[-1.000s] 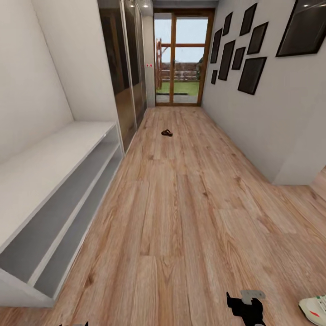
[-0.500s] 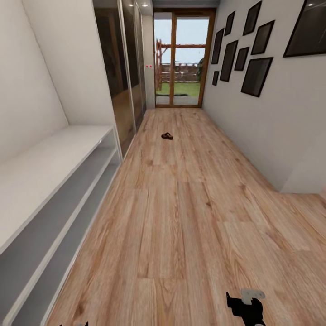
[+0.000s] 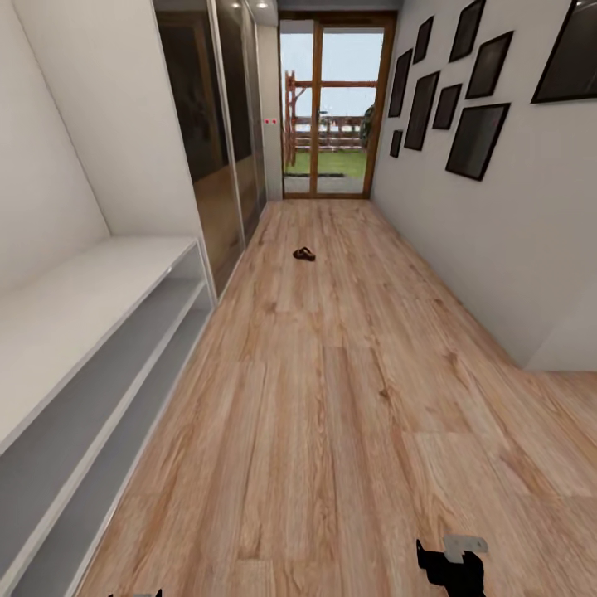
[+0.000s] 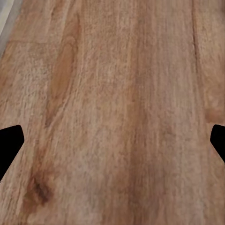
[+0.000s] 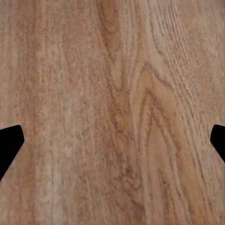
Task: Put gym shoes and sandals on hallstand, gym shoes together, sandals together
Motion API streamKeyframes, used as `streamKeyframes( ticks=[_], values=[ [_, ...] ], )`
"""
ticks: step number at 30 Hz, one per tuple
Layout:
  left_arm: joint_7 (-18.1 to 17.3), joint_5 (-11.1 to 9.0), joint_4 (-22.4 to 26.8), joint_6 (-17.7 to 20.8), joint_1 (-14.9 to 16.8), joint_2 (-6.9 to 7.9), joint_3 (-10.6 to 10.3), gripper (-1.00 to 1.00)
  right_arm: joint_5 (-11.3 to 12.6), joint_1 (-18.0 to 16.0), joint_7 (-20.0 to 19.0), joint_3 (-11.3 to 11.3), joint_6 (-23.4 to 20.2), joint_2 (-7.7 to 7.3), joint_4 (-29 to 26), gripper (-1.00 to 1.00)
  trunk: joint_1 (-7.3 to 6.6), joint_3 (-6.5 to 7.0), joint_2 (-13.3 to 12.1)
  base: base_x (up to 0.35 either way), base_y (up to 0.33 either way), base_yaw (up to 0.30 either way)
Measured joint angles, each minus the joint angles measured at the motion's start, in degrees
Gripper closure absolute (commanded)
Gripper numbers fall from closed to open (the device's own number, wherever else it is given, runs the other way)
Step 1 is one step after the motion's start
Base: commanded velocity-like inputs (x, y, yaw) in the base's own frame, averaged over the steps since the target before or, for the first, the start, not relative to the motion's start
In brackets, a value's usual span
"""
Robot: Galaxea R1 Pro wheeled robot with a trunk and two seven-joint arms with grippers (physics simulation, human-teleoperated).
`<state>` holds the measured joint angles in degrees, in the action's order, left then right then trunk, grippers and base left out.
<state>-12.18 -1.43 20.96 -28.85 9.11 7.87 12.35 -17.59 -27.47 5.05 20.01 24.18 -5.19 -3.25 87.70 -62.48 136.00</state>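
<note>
Floor (image 3: 332,398): light wood planks running down the corridor to a glass door (image 3: 332,108) at the far end.
Rack (image 3: 91,332): pale grey, 2 open tiers, along the left wall, near side; its shelves that show are bare.
Sandal (image 3: 303,254): 1 dark brown sandal on the floor, far down the corridor, well apart from the rack; too small to tell more.
Right gripper (image 5: 112,140): fingers spread wide, nothing between them, planks beneath; in the head view its dark body sits at the near right edge.
Left gripper (image 4: 112,140): fingers spread wide, holding nothing, over bare planks.
Right wall: dark frames (image 3: 477,133) hung in a cluster.
Left wall: dark glossy panels (image 3: 211,141) beyond the rack.
</note>
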Motion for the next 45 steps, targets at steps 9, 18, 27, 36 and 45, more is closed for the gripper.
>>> streamKeyframes(
  ticks=[9,18,27,36,45],
  values=[
    [0.0,0.0,0.0,0.0,0.0,0.01,0.0,-1.00,0.0,0.0,0.1,0.0,0.0,0.00,0.0,-1.00,0.00,0.00,0.0,0.339,-0.031,0.000],
    [0.0,0.0,0.0,0.0,0.0,-0.01,0.0,-1.00,-0.1,0.1,0.1,0.0,0.0,0.08,0.0,-1.00,0.00,0.00,0.0,0.339,-0.002,0.000],
    [0.0,0.0,0.0,0.0,0.0,0.04,0.0,-1.00,-0.1,0.1,0.1,0.0,0.0,0.08,0.1,-1.00,0.00,0.00,0.0,0.339,0.000,0.000],
    [0.0,0.0,0.0,0.0,0.0,0.00,0.0,-1.00,-0.1,0.1,0.1,0.0,0.0,0.09,0.1,-1.00,0.00,0.00,0.0,0.339,0.000,0.000],
    [0.0,0.0,0.0,0.0,0.0,-0.01,0.0,-1.00,-0.1,0.1,0.1,0.0,0.0,0.09,0.0,-1.00,0.00,0.00,0.0,0.339,0.000,0.000]
  ],
)
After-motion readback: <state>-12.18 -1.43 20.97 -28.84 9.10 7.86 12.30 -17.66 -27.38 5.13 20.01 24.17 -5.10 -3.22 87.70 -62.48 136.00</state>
